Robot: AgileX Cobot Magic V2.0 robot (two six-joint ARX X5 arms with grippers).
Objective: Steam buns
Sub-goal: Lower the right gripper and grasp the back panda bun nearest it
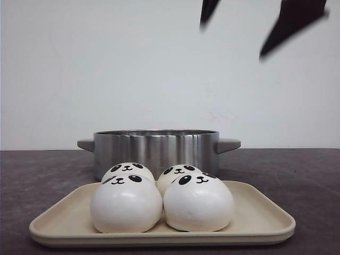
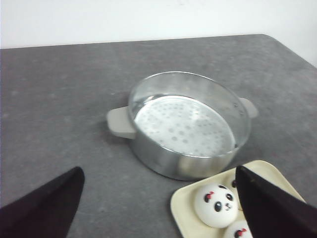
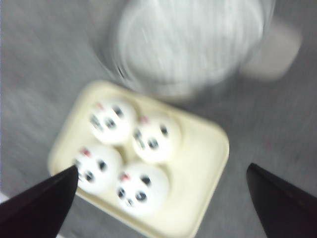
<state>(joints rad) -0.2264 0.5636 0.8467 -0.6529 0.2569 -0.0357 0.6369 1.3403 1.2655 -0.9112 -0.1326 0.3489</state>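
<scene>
We take the cream tray (image 1: 260,212) as our landmark and read the front view from left to right. On the tray sit four panda-faced buns in a tight two-by-two cluster: the front-left bun (image 1: 126,204) and front-right bun (image 1: 198,202) touch each other, and behind them the back-left bun (image 1: 127,170) and back-right bun (image 1: 178,172) show only their faces. None has left the tray. Directly behind the tray stands the steel steamer pot (image 1: 155,150), with a grey handle on each side; the left wrist view shows its perforated insert (image 2: 184,126) bare, with no bun on it.

High above the tray's right half, two dark fingers of the right gripper (image 1: 255,26) hang apart, holding nothing. Its wrist view is blurred, yet shows all four buns between wide-spread fingers. The left gripper (image 2: 158,208) does not appear in the front view; in its own view its fingers stand wide apart and empty, beside the tray on the side away from the right arm, looking toward the pot.

We judge the task at its opening step: approach for the first pick. The next move calls for the right gripper to descend over one bun, preferably an outer one, closing gently since the buns look soft and sit touching, then lifting it clear and carrying it past the tray's far edge into the pot.
</scene>
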